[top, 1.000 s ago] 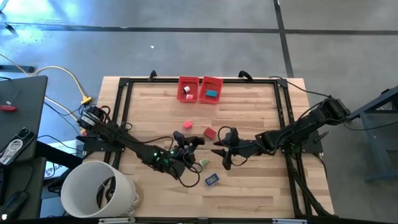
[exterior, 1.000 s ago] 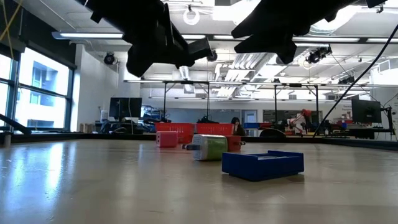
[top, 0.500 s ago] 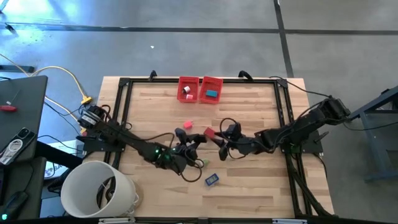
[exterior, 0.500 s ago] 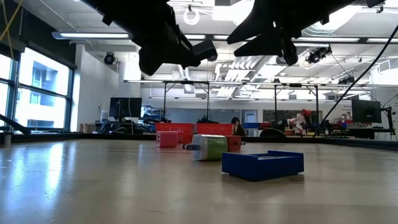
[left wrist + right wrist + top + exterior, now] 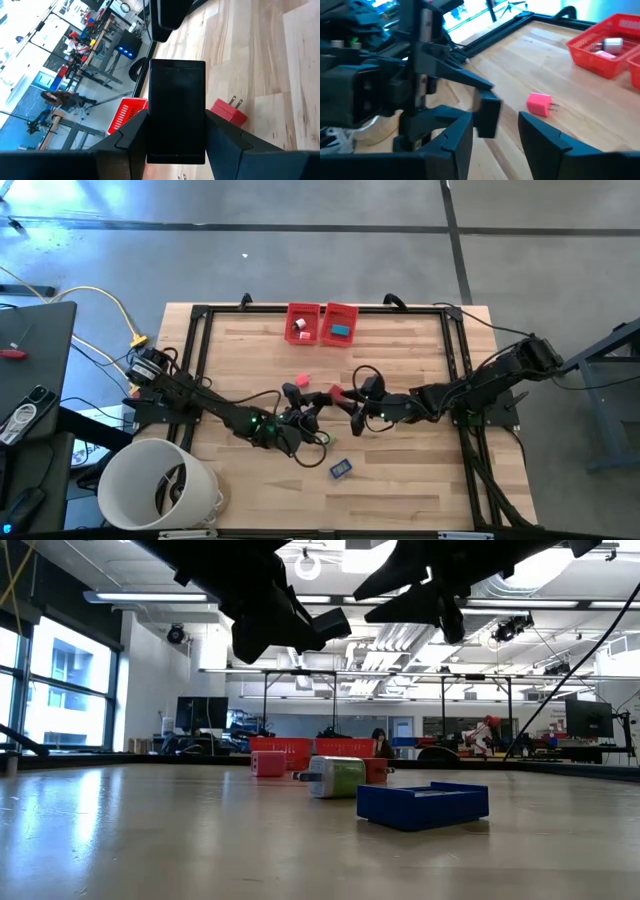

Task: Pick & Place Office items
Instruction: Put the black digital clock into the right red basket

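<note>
Left gripper (image 5: 305,412) is mid-table, raised off the wood, clamped on a flat black rectangular piece (image 5: 176,111). In the left wrist view the piece sits squarely between the two fingers (image 5: 131,134), long axis along them, sticking out past the tips. That slab looks like one of the office items, exact type unclear.

Right gripper (image 5: 352,412) is just beside it, facing it, also raised. Fingers (image 5: 455,134) are spread to a medium gap with nothing between them. In the right wrist view the same black piece (image 5: 486,115) hangs straight ahead of that gap, near but not inside it, so this reads as a possible hand-over.

Key relation: the piece lies straight ahead of the right gripper and is already held by the left, so the left arm owns it. The two red bins (image 5: 322,323) are at the table's far edge, well apart from both grippers.

Loose items:
- Red plug (image 5: 336,392), lying on the wood between the two grippers, prongs showing in the left wrist view. About equally near both.
- Pink plug (image 5: 302,380), just bin-side of the left gripper.
- Dark blue piece (image 5: 340,468), near edge.
- Green piece (image 5: 335,777), only clear in the low view.

Bins already hold a white/pink bit and a teal block.
</note>
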{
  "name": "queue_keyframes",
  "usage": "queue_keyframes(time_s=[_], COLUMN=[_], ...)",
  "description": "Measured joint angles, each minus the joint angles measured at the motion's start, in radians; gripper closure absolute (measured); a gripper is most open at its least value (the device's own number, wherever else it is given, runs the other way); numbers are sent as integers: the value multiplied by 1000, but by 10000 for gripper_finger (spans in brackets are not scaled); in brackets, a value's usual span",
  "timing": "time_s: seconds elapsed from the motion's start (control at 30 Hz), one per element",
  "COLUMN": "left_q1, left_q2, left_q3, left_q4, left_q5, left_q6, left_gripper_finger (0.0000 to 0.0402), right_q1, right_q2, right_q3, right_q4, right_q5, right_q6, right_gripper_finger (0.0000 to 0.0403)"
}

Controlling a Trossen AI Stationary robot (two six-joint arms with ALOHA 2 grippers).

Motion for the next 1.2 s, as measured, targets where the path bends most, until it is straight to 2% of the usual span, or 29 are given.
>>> queue_keyframes(time_s=[0.43,0.87,1.2], left_q1=[0,5,12], left_q2=[0,0,0], left_q3=[0,0,0], left_q4=[9,13,128], left_q5=[2,42,43], left_q6=[0,2,95], left_gripper_finger=[250,250,250], right_q1=[-33,-33,-33], right_q2=[0,0,0], right_q3=[0,0,0], right_q4=[12,27,27], right_q5=[-72,-79,-79], right_q6=[-9,-20,-21], right_gripper_finger=[257,257,257])
